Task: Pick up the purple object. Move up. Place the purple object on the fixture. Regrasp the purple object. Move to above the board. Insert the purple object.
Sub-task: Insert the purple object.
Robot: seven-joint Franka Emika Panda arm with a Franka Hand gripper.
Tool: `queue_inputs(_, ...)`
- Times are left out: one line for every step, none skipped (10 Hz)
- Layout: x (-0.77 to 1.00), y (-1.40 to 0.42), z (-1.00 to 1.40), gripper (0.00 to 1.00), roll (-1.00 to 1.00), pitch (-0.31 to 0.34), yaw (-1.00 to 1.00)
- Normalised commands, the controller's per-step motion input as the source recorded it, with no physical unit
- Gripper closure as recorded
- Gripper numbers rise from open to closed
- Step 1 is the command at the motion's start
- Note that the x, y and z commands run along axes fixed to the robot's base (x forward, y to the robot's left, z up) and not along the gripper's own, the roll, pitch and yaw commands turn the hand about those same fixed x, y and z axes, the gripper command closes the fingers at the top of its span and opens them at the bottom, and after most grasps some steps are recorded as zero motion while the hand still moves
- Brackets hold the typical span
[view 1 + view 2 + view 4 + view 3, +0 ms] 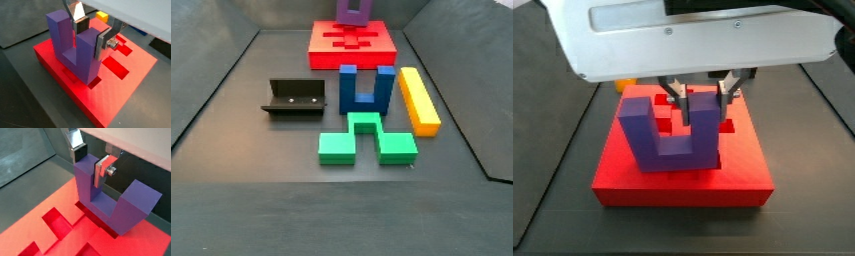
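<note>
The purple object point(73, 47) is held upright above the board point(113, 97), prongs up, its base over the brighter red recesses, as both wrist views show. In a side view point(673, 128) it hangs over the middle of the red slab point(633, 180); in a side view from far off only its lower part shows at the picture's top edge point(353, 11), above the board point(352, 42).

The gripper point(93, 34) is directly over the board with its fingers point(100, 170) clenched on one prong of the purple object: a silver plate lies flat against the prong's outer face and the dark pad of the opposite finger presses the inner face, inside the notch. The other prong is free.

Well apart from the board on the dark counter point(251, 150) stand the fixture point(294, 98), a blue U-shaped block point(366, 88) just beside it, a long yellow bar point(418, 100) next to the blue block, and a green block point(368, 140) nearer the camera.
</note>
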Motion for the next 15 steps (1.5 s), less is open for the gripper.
queue_inputs(0.20, -0.05, 0.00, 1.00, 0.24, 0.131, -0.19)
queue_inputs(0.15, -0.10, -0.06, 1.00, 0.21, 0.129, -0.18)
queue_inputs(0.12, -0.13, -0.11, 1.00, 0.15, 0.116, -0.15)
queue_inputs(0.15, -0.15, -0.15, 1.00, 0.11, 0.087, -0.13)
queue_inputs(0.19, -0.13, -0.15, 1.00, 0.13, 0.087, -0.11)
queue_inputs(0.27, -0.08, -0.12, 1.00, 0.17, 0.090, -0.07)
queue_inputs(0.36, 0.00, 0.00, 1.00, 0.18, 0.096, -0.03)
queue_inputs(0.38, 0.00, 0.00, 1.00, 0.15, 0.116, -0.01)
queue_inputs(0.08, 0.00, 0.00, 1.00, 0.02, 0.091, 0.00)
queue_inputs(0.00, 0.00, -0.03, 1.00, -0.03, 0.021, 0.00)
queue_inputs(0.00, 0.00, -0.12, 1.00, -0.11, 0.011, 0.00)
queue_inputs(0.00, 0.00, -0.15, 1.00, -0.19, 0.029, 0.00)
queue_inputs(-0.03, 0.00, -0.16, 1.00, -0.25, 0.031, 0.00)
queue_inputs(-0.08, 0.00, -0.16, 1.00, -0.30, 0.073, 0.00)
queue_inputs(-0.04, 0.00, -0.14, 1.00, -0.33, 0.051, 0.00)
